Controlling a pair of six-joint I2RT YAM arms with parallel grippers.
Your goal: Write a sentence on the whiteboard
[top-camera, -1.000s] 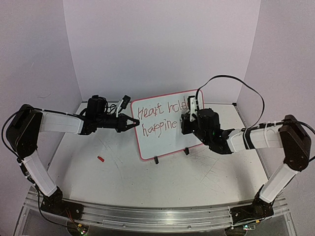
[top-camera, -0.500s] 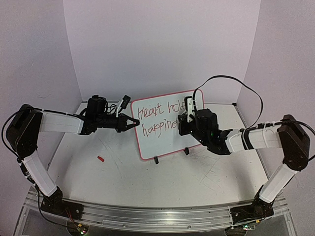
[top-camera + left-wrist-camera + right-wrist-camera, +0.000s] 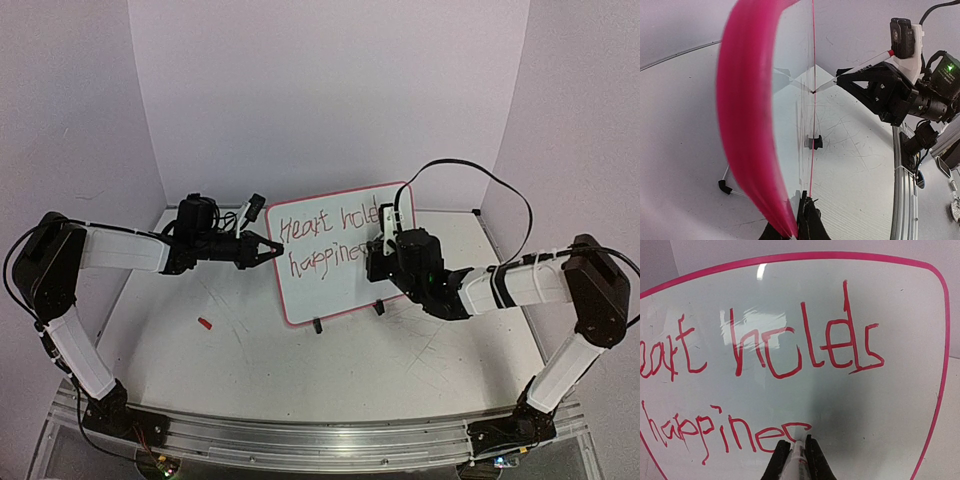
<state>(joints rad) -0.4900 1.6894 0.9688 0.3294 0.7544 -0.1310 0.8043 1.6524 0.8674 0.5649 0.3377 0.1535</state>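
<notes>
Table [image 3: 300, 375]: white, scuffed surface; both arm bases at its near edge.
Whiteboard [image 3: 335, 290]: stands near the table centre on its lower edge, leaning back, pink-red rim, face toward the arms.
Right gripper [image 3: 795, 449]: at the board's right half, jaws clamped on a marker.
Left gripper [image 3: 274, 247]: at the board's left edge, jaws clamped on the rim.
Marker [image 3: 867, 62]: white barrel, tip touching the board face at the end of the lower line.
Writing [image 3: 805, 347]: red; upper line "heart holds", lower line "happine" plus one partial letter.
Clip feet [image 3: 317, 325]: two, black, on the board's lower edge.
Red piece [image 3: 204, 323]: small, lies on the table left of the board, well apart from it.
</notes>
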